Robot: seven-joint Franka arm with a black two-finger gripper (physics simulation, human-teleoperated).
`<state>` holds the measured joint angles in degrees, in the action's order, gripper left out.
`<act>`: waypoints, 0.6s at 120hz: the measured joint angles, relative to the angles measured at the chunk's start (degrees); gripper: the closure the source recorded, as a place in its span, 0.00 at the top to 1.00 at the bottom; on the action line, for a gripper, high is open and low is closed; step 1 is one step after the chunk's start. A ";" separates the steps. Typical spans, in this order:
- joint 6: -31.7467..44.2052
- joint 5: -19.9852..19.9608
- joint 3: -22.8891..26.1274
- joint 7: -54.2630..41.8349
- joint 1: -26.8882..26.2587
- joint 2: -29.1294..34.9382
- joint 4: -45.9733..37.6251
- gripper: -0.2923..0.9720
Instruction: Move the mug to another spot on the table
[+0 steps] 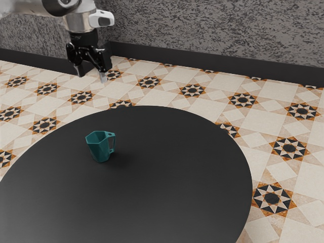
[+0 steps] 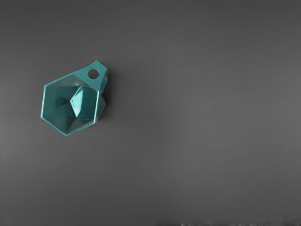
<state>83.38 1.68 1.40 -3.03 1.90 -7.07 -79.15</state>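
A teal faceted mug (image 1: pixel 100 146) stands upright on the round black table (image 1: pixel 167 192), toward the exterior view's left, its handle facing right. From above, the wrist view looks into the mug (image 2: pixel 70 103), whose handle (image 2: pixel 96 75) has a small hole. My black gripper (image 1: pixel 91 73) hangs high above the table, well above the mug and a little to its left in the exterior view. Its fingers stand apart, open, with nothing between them.
The dark tabletop stretches wide to the right of the mug and toward the front. A patterned tile floor (image 1: pixel 263 116) surrounds the table, and a grey rough wall (image 1: pixel 217 25) runs along the back.
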 joint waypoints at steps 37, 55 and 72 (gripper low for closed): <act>5.18 6.15 1.38 -10.61 -0.66 -8.55 0.01 0.77; 6.83 8.22 1.93 -16.99 -0.70 -10.52 -1.08 0.77; 7.42 9.20 1.93 -23.09 -0.67 -12.72 -1.49 0.77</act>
<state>90.79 10.88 3.34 -26.12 1.23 -19.80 -80.63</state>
